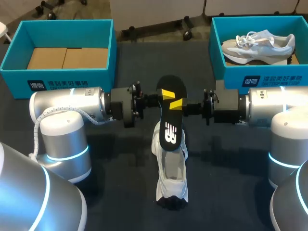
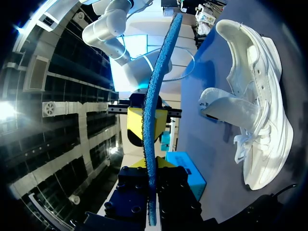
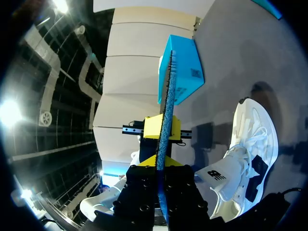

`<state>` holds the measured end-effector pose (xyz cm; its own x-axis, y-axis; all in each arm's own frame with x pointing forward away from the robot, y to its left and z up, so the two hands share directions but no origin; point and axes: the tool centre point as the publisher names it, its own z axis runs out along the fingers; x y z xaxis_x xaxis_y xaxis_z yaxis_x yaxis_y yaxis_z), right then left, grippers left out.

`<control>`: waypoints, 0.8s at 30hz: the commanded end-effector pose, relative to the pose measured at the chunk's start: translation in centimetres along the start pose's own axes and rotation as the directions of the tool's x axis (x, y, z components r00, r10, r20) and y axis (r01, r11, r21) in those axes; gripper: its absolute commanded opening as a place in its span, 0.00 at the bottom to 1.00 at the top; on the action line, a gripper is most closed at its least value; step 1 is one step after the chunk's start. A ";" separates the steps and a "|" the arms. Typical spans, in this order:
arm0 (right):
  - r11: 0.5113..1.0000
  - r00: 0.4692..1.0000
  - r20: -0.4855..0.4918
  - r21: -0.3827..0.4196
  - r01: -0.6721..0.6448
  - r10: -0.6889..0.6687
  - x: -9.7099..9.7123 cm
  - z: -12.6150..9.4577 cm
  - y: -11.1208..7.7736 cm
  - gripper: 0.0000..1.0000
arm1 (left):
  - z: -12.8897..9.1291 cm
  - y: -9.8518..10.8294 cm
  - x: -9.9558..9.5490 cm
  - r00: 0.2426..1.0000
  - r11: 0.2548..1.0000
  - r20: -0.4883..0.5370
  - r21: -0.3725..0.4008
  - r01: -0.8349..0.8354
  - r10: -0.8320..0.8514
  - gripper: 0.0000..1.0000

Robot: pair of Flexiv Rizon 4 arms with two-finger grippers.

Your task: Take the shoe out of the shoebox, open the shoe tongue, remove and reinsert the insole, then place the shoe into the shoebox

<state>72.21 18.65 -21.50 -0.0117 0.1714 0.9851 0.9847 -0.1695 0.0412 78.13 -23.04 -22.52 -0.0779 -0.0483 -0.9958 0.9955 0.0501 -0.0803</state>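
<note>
Black insole, blue on its underside, is hanging above the white shoe. Its printed end is reaching over the shoe's opening; whether it touches there cannot be told. The left gripper is pinching the insole from one long edge, its fingers almost together on the thin sheet. The right gripper is pinching the opposite edge, slightly nearer the shoe, with an equally narrow gap. The shoe is resting sole-down on the dark table. Beyond the shoe, one blue shoebox is sitting off to the left. Another shoebox off to the right is holding a second shoe.
</note>
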 end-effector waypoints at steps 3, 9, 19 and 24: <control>1.000 1.000 0.000 0.012 0.011 -0.011 0.1 -0.3 -0.1 0.47 | -0.1 -0.1 -0.1 1.000 1.000 -0.001 -0.001 -0.012 0.012 0.00; 0.998 0.998 0.000 0.032 0.060 -0.060 0.1 -2.4 -0.4 1.00 | -1.3 -1.1 -0.6 0.999 1.000 -0.021 0.006 -0.027 0.027 0.00; 0.974 0.984 0.032 0.149 0.169 -0.175 -1.3 -6.2 -0.3 1.00 | -4.0 -3.5 -1.0 0.997 0.998 -0.061 0.025 0.052 -0.050 0.00; 0.959 0.977 0.070 0.213 0.185 -0.204 -1.8 -7.1 -0.1 1.00 | -4.7 -4.6 -1.0 0.992 0.996 -0.089 0.024 0.092 -0.089 0.00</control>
<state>70.71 12.70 -22.83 -0.2038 0.2604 0.9437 0.9784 0.0203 0.2057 74.35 -19.51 -21.89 -0.1643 0.0248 -0.9861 0.9864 0.0129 -0.1640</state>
